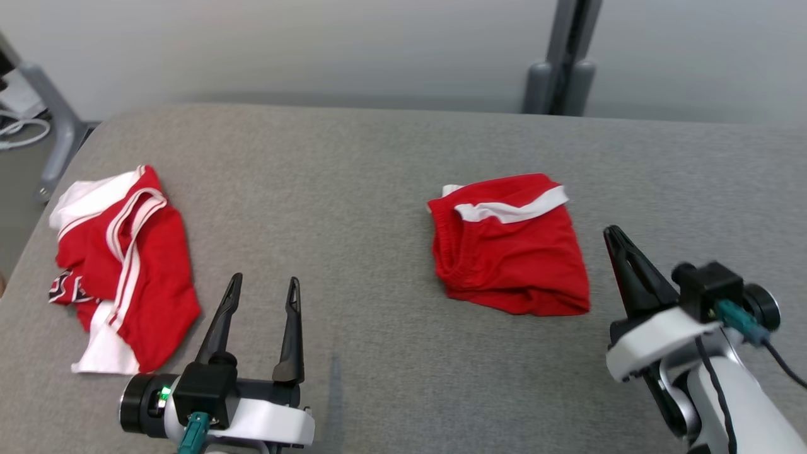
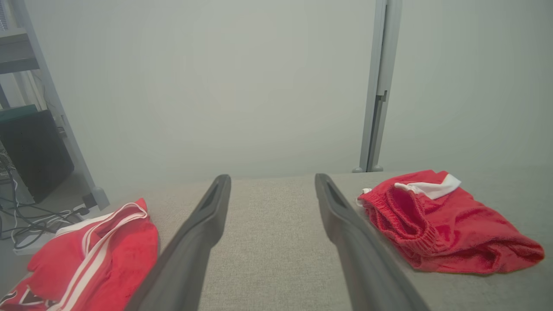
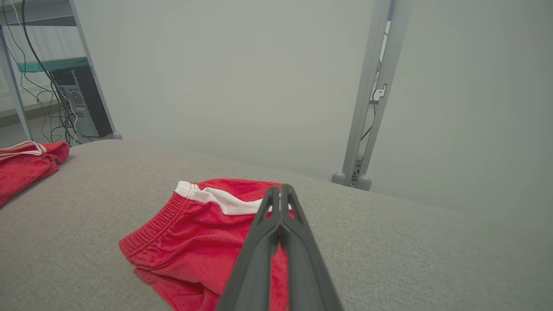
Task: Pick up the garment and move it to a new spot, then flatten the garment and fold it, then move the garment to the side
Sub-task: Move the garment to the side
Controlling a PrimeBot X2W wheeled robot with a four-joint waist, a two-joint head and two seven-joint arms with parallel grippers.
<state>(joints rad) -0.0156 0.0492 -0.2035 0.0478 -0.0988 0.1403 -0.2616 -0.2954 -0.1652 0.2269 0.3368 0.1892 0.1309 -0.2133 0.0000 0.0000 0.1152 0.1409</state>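
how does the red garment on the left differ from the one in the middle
The left garment lies loose and rumpled; the middle garment is folded into a compact, squarish bundle. The left garment has long white stripes and a dark printed patch; the middle garment is plain red with one white band. The left garment covers more of the table than the middle garment. Both are red with white trim.

Black left pincer (image 1: 265, 278), white wrist (image 1: 272, 426)
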